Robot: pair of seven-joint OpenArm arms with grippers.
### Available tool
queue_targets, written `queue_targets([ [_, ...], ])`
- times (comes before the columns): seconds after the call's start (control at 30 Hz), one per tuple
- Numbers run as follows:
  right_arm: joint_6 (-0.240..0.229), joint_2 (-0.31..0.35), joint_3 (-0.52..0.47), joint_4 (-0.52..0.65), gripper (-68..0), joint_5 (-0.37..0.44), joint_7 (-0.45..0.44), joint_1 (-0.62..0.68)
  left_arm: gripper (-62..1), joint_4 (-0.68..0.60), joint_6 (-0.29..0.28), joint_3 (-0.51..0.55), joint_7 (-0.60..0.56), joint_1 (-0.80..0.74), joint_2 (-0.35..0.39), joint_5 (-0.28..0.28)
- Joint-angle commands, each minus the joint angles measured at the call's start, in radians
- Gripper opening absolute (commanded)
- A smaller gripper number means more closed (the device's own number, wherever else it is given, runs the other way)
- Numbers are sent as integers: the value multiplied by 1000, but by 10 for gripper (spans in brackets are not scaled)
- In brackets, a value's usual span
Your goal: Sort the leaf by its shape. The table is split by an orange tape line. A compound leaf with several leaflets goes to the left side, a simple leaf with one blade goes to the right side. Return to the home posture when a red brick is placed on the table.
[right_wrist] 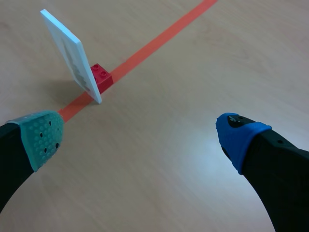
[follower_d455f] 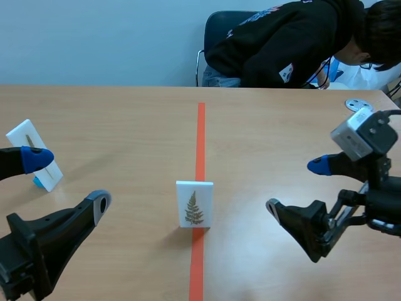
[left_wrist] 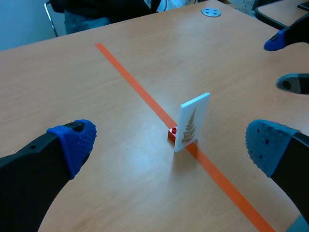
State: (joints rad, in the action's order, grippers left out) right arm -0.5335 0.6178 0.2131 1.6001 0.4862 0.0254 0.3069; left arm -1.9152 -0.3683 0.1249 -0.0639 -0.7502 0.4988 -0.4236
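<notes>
Black arms; thick black jaws; dotted pads blue, one grey-green; grey camera box.

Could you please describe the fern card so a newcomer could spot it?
Follow the orange tape line down the middle of the table. The fern card stands upright on that line. Unlike the other white card at the far left, it shows a feathery frond and has a red base.

Left gripper and right gripper hover low — fingers wide apart.
</notes>
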Motion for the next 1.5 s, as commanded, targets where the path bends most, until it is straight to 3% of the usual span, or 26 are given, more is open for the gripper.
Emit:
queue_targets([
  [0.0, -6, 3, 21, -6, 4, -9, -27, -40, 14, -10, -2, -3, -14, 5, -5, -6],
  [0.2, -11, -35, 157, -130, 4, -61, -96, -154, 14, -10, -2, -3, -14, 5, -5, -6],
  [0.6, -10, -204, 379, -358, 4, -208, -211, -351, 14, -10, -1, -3, -14, 5, -5, -6],
  [0.87, 21, -291, 464, -473, 4, -272, -246, -423, 14, -10, -1, -3, -14, 5, -5, -6],
  [1.13, 48, -309, 490, -510, -5, -279, -283, -429, 14, -10, -1, -3, -14, 5, -5, -6],
  [1.27, 55, -307, 490, -510, -193, -279, -283, -429, 14, -10, -1, -3, -14, 5, -5, -6],
  [1.47, 56, -307, 489, -510, -409, -279, -275, -429, 14, -10, -1, -3, -14, 5, -5, -6],
])
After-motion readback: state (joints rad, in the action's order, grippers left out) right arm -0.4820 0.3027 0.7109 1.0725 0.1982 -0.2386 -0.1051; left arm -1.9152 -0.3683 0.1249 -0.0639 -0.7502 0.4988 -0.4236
